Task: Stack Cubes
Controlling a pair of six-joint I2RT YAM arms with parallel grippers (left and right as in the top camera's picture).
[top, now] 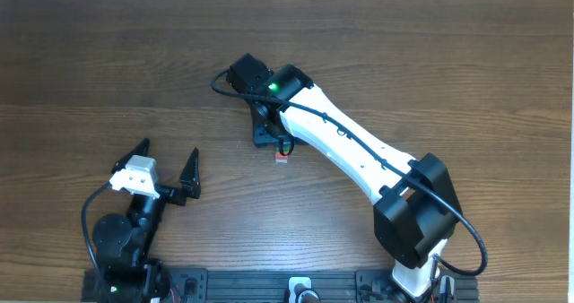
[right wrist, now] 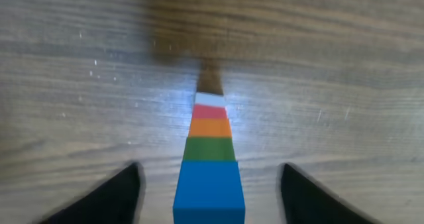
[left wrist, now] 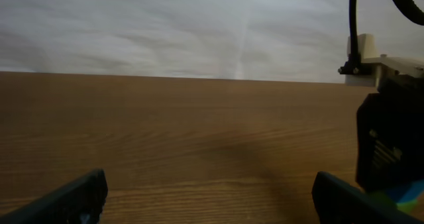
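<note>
Now | right claw (right wrist: 211, 187) spread over cube stack (right wrist: 211, 144) | left claw (top: 167, 165) spread

The left arm (top: 134, 218) sits folded over its base at about 8 o'clock in the top view. The left gripper (top: 166, 162) points toward 12 o'clock with its two fingers spread wide. The right arm (top: 359, 151) stretches from its base at 5 o'clock toward 11 o'clock. There its wrist bends down, and the right gripper (top: 265, 131) points at the table with its fingers parted.

Wooden table (top: 90, 52), pale wall (left wrist: 165, 25) behind
</note>
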